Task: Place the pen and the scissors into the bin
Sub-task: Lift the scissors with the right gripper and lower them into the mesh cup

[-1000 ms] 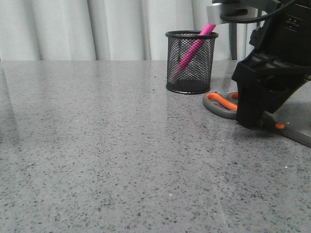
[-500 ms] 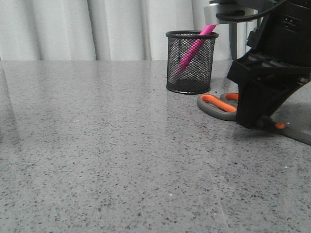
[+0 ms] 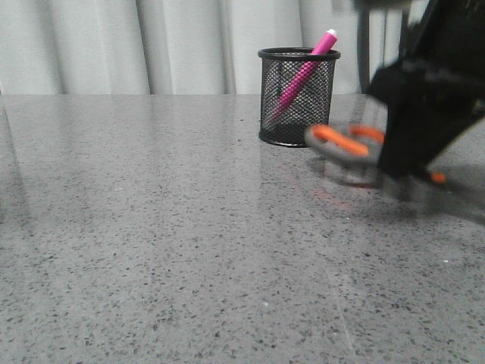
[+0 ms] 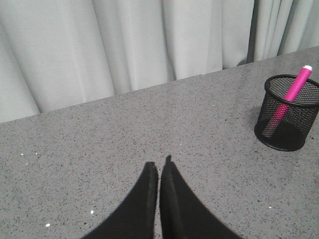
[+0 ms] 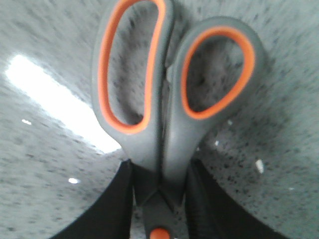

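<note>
Two arms on show, and the right arm (image 3: 436, 91) fills the right edge of the front frame, a dark, blurred bulk leaning over the table (image 3: 151, 227). Its right gripper (image 5: 160, 199) is clamped on the scissors (image 5: 169, 94) just below the handles, one finger either side by the orange pivot; handles point away from the wrist, and in the front view they hang above the tabletop, just right of the bin (image 3: 298, 96). The pen (image 3: 307, 70) leans inside that bin, white tip poking over the rim. Left gripper (image 4: 159, 172) hovers over bare table, fingers pressed together, holding nothing.
</note>
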`<state>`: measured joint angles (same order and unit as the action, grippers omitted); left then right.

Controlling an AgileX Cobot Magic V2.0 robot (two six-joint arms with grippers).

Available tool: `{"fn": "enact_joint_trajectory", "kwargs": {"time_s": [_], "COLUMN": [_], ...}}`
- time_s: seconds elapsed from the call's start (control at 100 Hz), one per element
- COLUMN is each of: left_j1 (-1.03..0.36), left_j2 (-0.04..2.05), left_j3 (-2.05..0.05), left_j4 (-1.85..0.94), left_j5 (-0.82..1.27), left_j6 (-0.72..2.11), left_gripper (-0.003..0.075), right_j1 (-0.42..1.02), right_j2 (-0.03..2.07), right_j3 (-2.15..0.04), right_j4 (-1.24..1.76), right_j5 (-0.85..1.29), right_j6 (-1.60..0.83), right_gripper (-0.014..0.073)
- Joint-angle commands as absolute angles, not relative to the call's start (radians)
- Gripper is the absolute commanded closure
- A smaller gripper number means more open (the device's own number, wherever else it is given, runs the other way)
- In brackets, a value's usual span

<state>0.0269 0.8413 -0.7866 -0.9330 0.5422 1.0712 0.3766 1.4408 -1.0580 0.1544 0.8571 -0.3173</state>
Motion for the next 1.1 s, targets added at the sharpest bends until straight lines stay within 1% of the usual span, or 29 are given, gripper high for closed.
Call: {"fn": "enact_joint_trajectory", "kwargs": {"time_s": [0.0,0.18,0.34,0.5,0.74,0.95,1.09], "left_j1": [0.03,0.03,0.03,0.03,0.03,0.03,0.03], "left_j2": [0.832,0.832,0.832,0.832,0.832,0.832,0.832], "left_j3": [-0.815,-0.815,-0.815,-0.815,-0.815,-0.815,-0.815], "left_j4": [-0.969,-0.969,-0.969,-0.969,-0.969,-0.969,-0.969], "left_j5": [0.504,0.502,0.502,0.502,0.494,0.485,0.479], "left_j6": [1.07,1.07,1.07,1.07,1.07,1.07,1.07], "left_gripper": [0.0739,0.0739,0.0739,0.0739,0.0739,0.0739,0.0739], "right_j1": [0.376,0.376,0.376,0.377,0.426,0.453,0.453], "right_j2": [1.31,1.145,1.115,1.172,1.35,1.47,1.539], "right_j3": [-1.065,-0.964,-0.949,-0.949,-0.949,-0.996,-1.039], "right_j4": [0.192,0.202,0.217,0.224,0.224,0.224,0.224], "right_j5": [0.736,0.431,0.14,-0.148,-0.584,-0.713,-0.724], "right_j6": [-0.317,-0.317,-0.317,-0.317,-0.31,-0.298,-0.291], "right_gripper": [0.0668,0.0668,0.067,0.067,0.067,0.067,0.067]}}
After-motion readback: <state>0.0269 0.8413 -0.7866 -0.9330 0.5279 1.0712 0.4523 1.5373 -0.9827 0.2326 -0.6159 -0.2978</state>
